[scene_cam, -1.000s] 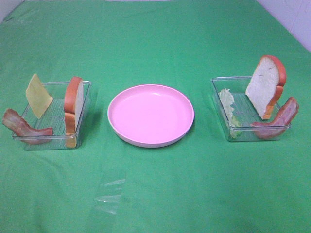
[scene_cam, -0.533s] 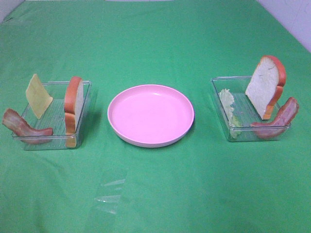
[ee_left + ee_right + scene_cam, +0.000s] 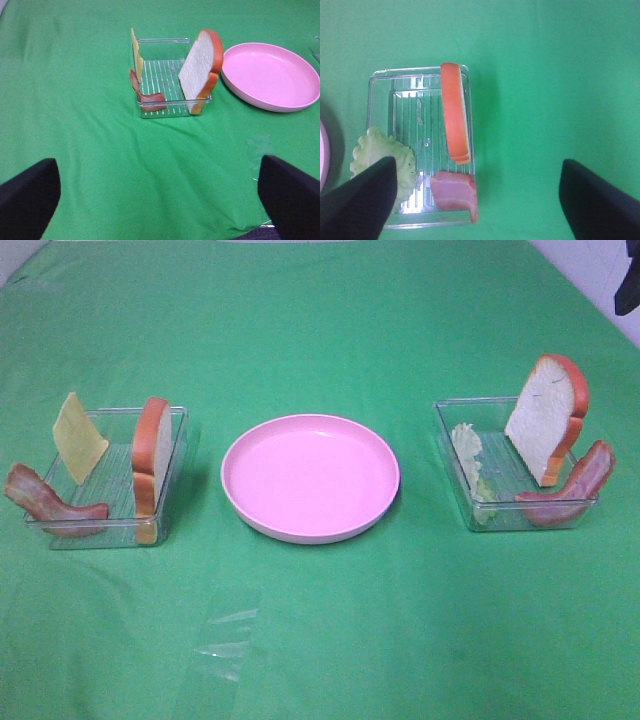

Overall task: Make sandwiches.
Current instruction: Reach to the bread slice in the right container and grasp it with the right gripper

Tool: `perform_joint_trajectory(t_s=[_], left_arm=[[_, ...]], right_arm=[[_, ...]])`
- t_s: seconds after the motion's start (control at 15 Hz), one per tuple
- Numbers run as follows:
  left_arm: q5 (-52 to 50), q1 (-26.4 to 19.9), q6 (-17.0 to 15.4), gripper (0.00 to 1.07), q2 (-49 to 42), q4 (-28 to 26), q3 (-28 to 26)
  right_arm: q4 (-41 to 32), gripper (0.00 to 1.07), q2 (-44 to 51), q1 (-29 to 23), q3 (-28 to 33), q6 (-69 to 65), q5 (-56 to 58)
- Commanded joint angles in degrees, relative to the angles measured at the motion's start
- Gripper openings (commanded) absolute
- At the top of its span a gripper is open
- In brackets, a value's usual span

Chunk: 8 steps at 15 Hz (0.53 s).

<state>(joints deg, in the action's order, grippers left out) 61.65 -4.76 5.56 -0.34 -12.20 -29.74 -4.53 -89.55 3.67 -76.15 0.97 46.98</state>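
Sandwich-making stands at its first step. The pink plate [image 3: 310,475] carries nothing, and every piece sits in a tray. The right fingers [image 3: 600,200], spread wide and empty, hang over the right tray [image 3: 420,115]. An upright bread slice [image 3: 455,120] stands below and between them, with a lettuce leaf [image 3: 380,157] under one tip. The left fingers [image 3: 30,197], also spread and empty, face a second bread slice [image 3: 200,65] well ahead. The next move likely calls for lowering and closing across the crust. A wrinkled green cloth [image 3: 320,320] covers the bench, and a pale wall [image 3: 605,275] edges one corner.
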Motion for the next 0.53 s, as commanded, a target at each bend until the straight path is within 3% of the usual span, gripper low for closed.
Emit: perform_joint_trajectory(t_s=[0.07,0.2,0.53], left_arm=[[-0.11,0.0,-0.34,1.01,-0.8,-0.17,0.11],[-0.11,0.0,-0.34,1.01,-0.8,-0.17,0.11],[-0.11,0.0,-0.34,1.01,-0.8,-0.17,0.11]], right_arm=[[-1.83,0.87,-6.07,0.17,-4.53,2.41,1.2],[-6.53,0.87,-12.38,0.17,-7.28,5.61,0.63],[-9.57,0.87,-19.19,0.17,-7.56,7.45,-0.86]])
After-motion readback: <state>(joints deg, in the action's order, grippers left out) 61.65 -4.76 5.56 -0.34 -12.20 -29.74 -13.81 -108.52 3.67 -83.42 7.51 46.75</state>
